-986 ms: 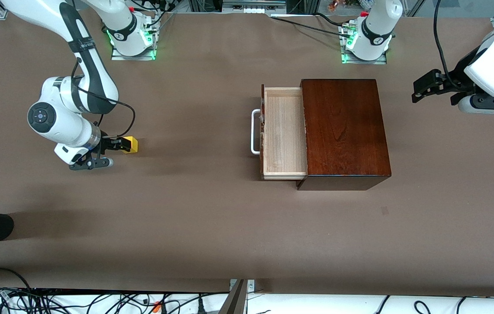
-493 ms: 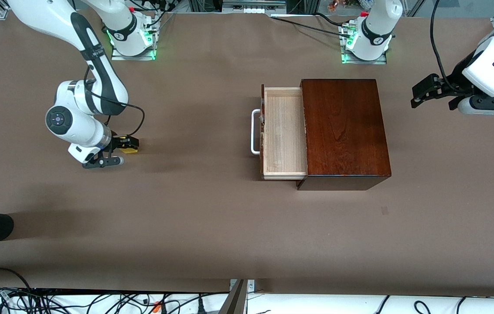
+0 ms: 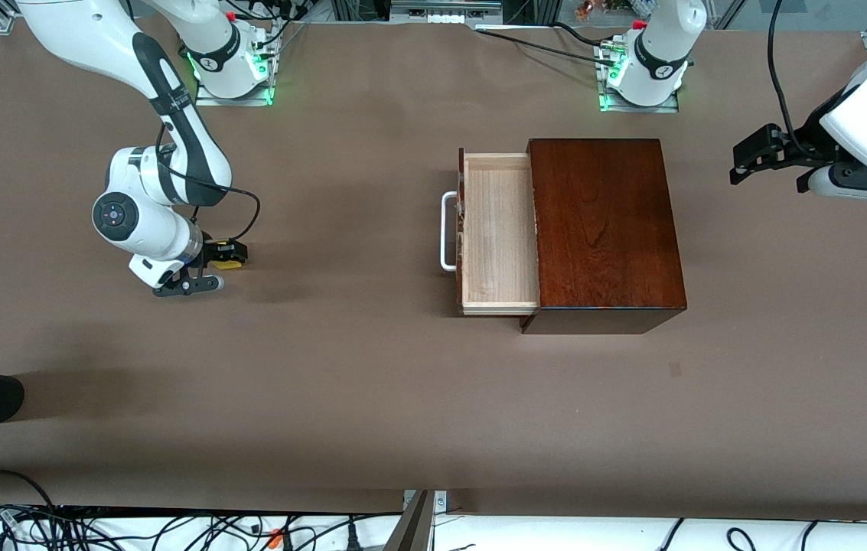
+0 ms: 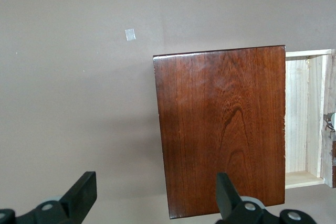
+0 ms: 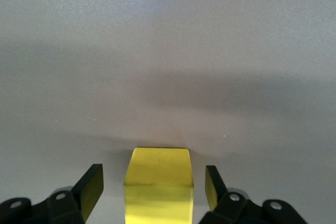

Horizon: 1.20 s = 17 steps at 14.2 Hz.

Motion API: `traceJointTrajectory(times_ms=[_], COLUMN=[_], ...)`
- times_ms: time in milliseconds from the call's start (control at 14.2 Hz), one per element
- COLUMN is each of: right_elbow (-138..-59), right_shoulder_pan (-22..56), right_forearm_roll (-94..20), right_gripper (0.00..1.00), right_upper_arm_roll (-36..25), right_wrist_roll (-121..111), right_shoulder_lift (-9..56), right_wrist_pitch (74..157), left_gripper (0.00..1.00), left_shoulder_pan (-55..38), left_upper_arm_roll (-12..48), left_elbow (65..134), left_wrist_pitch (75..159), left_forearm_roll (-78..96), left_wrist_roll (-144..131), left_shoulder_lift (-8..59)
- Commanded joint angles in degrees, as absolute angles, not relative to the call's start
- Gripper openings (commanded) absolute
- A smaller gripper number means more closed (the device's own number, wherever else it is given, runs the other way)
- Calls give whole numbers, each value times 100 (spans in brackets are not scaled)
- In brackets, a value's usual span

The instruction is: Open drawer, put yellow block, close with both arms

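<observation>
Since a second ago the right gripper (image 3: 225,254) has slid forward over the yellow block (image 3: 229,262), so that far less yellow shows in the front view than before, and the right arm's wrist has swung a little toward the middle of the table. The left gripper (image 3: 747,157) has drifted slightly toward the left arm's end of the table and hangs in the air over bare tabletop, well apart from the wooden box (image 3: 603,223). In the right wrist view the block (image 5: 158,184) sits on the table (image 3: 341,367) between the two black fingers (image 5: 90,186), with a narrow gap of table showing on each side, so the fingers straddle the cube without pressing on it. In the left wrist view the left gripper (image 4: 153,198) has its fingers (image 4: 81,195) spread wide with nothing between them, and the box's glossy top (image 4: 220,129) fills the middle of that picture. The drawer (image 3: 499,229) stands pulled out of the box toward the right arm's end of the table, its pale wooden tray holding nothing that can be seen, and its white handle (image 3: 447,231) faces the block. The block lies near the right arm's end of the table, well apart from the drawer.
</observation>
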State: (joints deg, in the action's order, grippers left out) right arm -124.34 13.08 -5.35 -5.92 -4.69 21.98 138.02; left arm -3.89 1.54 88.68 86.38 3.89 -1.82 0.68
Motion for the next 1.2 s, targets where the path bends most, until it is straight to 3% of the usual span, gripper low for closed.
traceJointTrajectory(times_ms=[0, 141, 563, 915, 1127], right_elbow=[-12524, -12568, -12674, -12604, -12105], right_shoulder_pan=[1301, 1301, 1301, 1301, 1301], right_forearm_roll=[-650, -650, -650, -650, -642], right_gripper=[73, 66, 64, 18, 14], right_upper_arm_roll=[-562, -562, -562, -554, -536], right_wrist_roll=[-475, -475, -475, -492, -457], right_shoulder_lift=[2180, 2180, 2162, 2092, 1926], right_wrist_pitch=[13904, 13904, 13904, 13825, 13108], left_gripper=[100, 100, 100, 100, 100], left_shoulder_pan=[-369, -369, -369, -369, -369], left_upper_arm_roll=[158, 158, 211, 220, 220], left_elbow=[8956, 8956, 8965, 8956, 8921], left_wrist_pitch=[8578, 8578, 8499, 8464, 8464], left_forearm_roll=[404, 404, 62, 26, 26], left_wrist_roll=[-35, -35, 131, 141, 141], left_shoulder_lift=[-62, -53, -79, -79, -79])
